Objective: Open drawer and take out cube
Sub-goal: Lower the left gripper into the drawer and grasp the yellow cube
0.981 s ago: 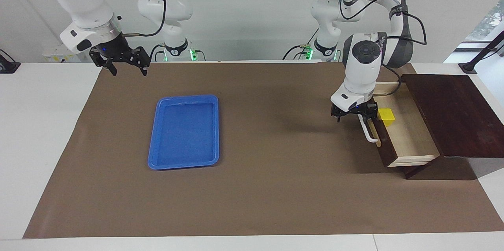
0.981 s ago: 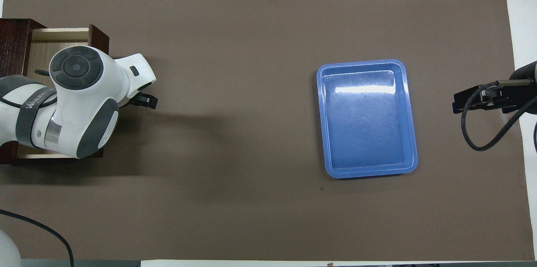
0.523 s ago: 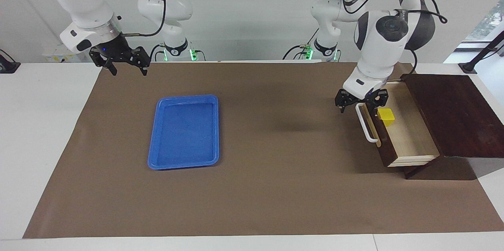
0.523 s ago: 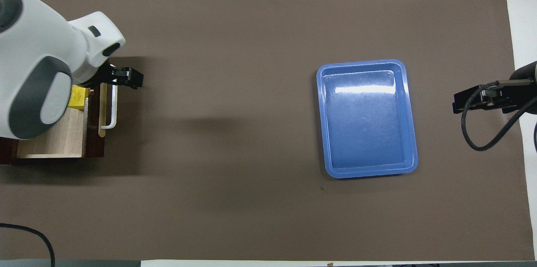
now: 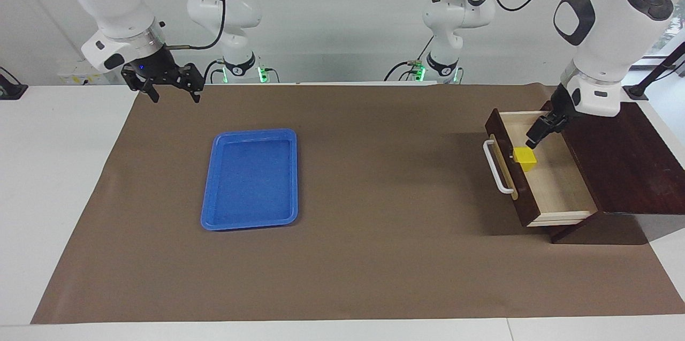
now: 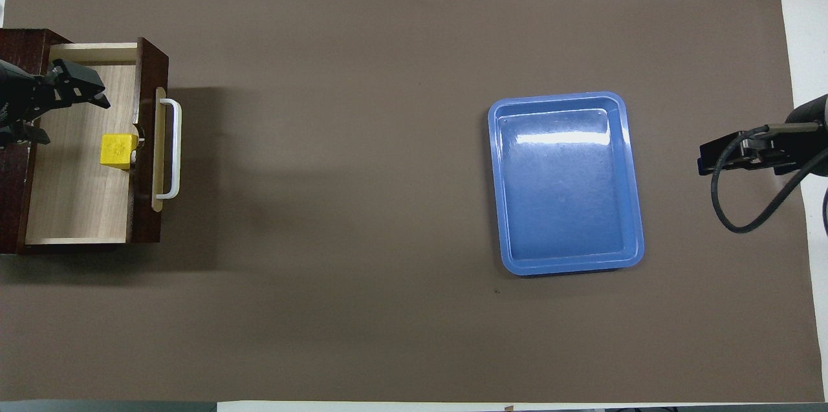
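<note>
Yellow against pale wood, the cube sits inside the drawer, right up against the drawer's front panel, so the second half of the job is not yet done. The first half looks finished: the drawer stands pulled well out of its dark wooden box at the left arm's end of the table, its white handle free and its light interior open to view.

Over the drawer, up in the air, hangs the left gripper, seen edge-on above the cube but not touching it. Its jaws are spread wide and hold nothing. My reading is that a descent onto the cube, a grip and a lift are all that remain.

Nearest the robots, the right gripper waits over the mat's edge at the right arm's end, jaws wide apart and empty.

Farther from the robots lies a blue tray, with nothing in it, well apart from the drawer. A brown mat covers most of the white table. A plain white wall backs the arms, with black cables trailing along them.
</note>
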Robot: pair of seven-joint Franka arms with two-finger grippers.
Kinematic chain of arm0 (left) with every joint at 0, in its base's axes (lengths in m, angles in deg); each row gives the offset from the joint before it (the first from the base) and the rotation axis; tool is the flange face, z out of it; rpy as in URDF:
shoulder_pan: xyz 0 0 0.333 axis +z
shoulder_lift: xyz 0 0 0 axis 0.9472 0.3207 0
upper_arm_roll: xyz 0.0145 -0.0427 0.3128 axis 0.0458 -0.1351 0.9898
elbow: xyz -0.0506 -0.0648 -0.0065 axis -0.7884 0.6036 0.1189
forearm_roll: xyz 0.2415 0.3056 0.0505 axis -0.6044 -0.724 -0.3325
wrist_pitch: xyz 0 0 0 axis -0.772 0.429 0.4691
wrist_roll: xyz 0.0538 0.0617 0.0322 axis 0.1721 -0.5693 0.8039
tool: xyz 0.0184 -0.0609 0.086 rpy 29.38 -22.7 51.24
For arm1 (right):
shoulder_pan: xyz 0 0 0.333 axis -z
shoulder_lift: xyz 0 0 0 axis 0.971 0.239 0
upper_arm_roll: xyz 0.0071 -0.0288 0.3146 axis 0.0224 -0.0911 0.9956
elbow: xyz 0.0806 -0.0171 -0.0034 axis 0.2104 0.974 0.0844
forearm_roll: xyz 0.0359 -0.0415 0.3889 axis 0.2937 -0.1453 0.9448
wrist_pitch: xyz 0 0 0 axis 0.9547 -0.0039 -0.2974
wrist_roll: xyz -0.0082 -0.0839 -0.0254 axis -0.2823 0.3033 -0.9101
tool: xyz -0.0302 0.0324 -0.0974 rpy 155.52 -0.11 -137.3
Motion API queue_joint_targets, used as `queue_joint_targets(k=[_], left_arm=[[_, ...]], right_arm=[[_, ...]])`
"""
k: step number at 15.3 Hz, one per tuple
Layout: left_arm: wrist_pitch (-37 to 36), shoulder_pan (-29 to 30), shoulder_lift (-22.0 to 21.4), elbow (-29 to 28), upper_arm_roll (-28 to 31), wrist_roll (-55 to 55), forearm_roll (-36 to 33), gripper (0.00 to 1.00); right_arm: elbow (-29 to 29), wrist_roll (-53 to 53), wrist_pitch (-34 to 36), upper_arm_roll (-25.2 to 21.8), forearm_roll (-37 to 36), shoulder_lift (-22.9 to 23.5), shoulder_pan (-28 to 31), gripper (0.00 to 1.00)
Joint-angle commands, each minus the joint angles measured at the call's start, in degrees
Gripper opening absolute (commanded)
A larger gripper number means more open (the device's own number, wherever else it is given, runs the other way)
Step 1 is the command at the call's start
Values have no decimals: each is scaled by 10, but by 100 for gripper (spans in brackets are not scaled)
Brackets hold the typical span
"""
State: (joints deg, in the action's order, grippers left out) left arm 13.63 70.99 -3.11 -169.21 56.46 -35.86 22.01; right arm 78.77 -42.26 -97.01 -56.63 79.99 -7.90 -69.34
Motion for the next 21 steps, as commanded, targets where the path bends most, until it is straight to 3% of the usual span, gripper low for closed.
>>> queue_joint_targets(k=[1, 7, 15, 21], left_arm=[[4, 13, -32, -55, -1, -139, 9, 100], [75, 12, -72, -155, -1, -383, 8, 100], [99, 3, -29, -148, -2, -520, -35, 100], [117, -7, -11, -144, -1, -554, -39, 100]], right_arm=[[7, 7, -4, 1, 13, -8, 0, 100], [7, 5, -3, 0, 13, -7, 1, 100], [7, 6, -4, 0, 13, -7, 1, 100], [7, 7, -4, 0, 13, -7, 1, 100]])
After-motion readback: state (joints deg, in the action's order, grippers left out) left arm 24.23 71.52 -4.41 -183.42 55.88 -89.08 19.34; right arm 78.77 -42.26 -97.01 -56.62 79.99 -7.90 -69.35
